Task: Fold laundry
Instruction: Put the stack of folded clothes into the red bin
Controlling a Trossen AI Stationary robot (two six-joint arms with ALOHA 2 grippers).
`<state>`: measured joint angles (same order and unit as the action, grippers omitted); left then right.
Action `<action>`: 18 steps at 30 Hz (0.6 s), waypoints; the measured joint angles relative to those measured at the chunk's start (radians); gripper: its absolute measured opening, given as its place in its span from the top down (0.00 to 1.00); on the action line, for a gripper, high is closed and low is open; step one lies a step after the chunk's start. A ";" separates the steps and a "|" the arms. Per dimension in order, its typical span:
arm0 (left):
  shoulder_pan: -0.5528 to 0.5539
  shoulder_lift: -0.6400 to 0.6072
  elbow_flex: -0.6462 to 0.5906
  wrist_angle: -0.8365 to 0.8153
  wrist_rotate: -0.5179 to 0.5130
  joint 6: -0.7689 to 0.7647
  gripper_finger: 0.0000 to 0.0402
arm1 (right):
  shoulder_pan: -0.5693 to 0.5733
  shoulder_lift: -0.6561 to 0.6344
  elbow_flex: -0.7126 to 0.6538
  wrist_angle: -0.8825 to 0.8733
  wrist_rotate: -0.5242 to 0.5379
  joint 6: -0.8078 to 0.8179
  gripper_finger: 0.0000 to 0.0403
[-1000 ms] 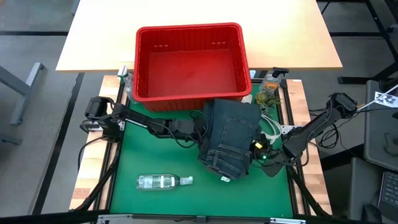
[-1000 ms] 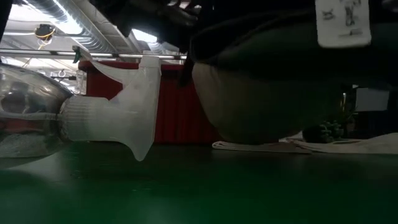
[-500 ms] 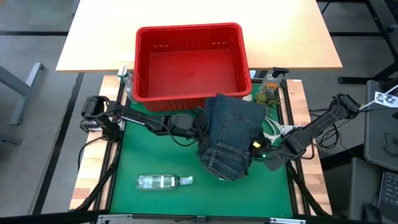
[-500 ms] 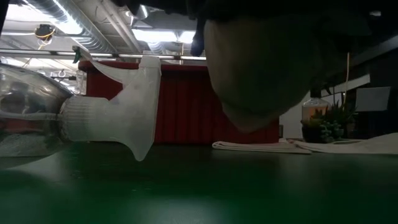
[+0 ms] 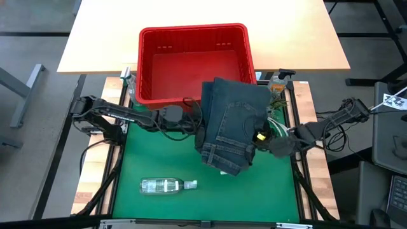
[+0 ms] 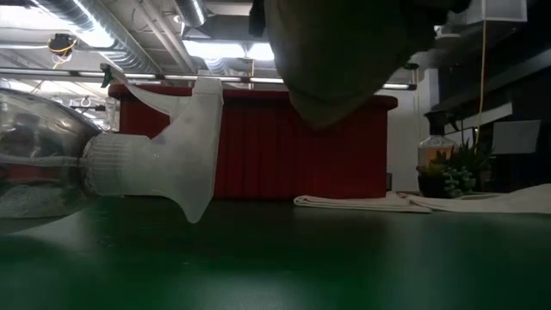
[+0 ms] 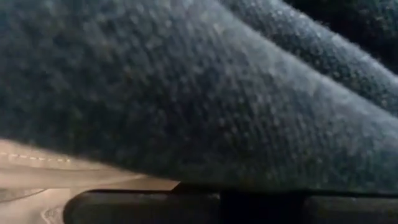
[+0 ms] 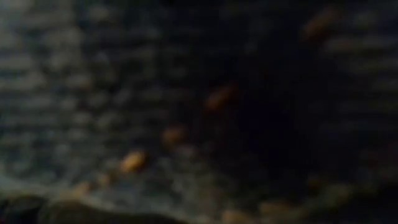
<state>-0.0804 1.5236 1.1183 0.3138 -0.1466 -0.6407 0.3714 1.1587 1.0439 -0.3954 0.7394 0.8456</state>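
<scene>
Folded dark blue denim jeans (image 5: 234, 121) hang between my two arms above the green mat. Their far edge overlaps the near rim of the red basket (image 5: 191, 30). In the low view the jeans' underside (image 6: 344, 52) is well clear of the table. My left gripper (image 5: 198, 127) is at the bundle's left edge and my right gripper (image 5: 262, 141) at its right edge. Denim hides both sets of fingers, and it fills both wrist views. No other laundry shows except a flat white cloth beyond. My left gripper holds the jeans' left edge (image 7: 186, 112), coming in level from the table's left. The denim hides the fingers. The bundle is lifted clear of the table. My right gripper holds the jeans' right edge (image 8: 161, 130), coming in from the table's right. Cloth covers the place of contact. The folded layers sag below the hold.
A clear plastic bottle (image 5: 166, 185) lies on its side on the near part of the mat, large at the left of the low view (image 6: 129, 164). A small plant (image 5: 270, 98) and a pump bottle (image 5: 278, 79) stand by the basket's right corner. White cloth (image 6: 362, 202) lies beyond.
Both grippers have risen and moved toward the far edge, carrying the jeans with them. The bundle has lifted higher off the mat, and its far edge has moved from in front of the basket to over the basket's near rim.
</scene>
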 joint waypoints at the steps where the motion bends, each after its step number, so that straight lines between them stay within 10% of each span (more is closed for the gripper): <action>1: 0.007 -0.008 0.000 0.000 -0.001 0.000 1.00 | -0.019 0.000 0.010 -0.002 -0.011 -0.022 0.93; 18: 0.224 -0.122 0.057 -0.070 0.018 0.051 1.00 | -0.443 0.012 0.141 0.101 -0.380 -0.305 0.93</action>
<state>0.1438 1.4021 1.1748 0.2442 -0.1282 -0.5897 -0.0719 1.1708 1.1849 -0.2949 0.3598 0.5406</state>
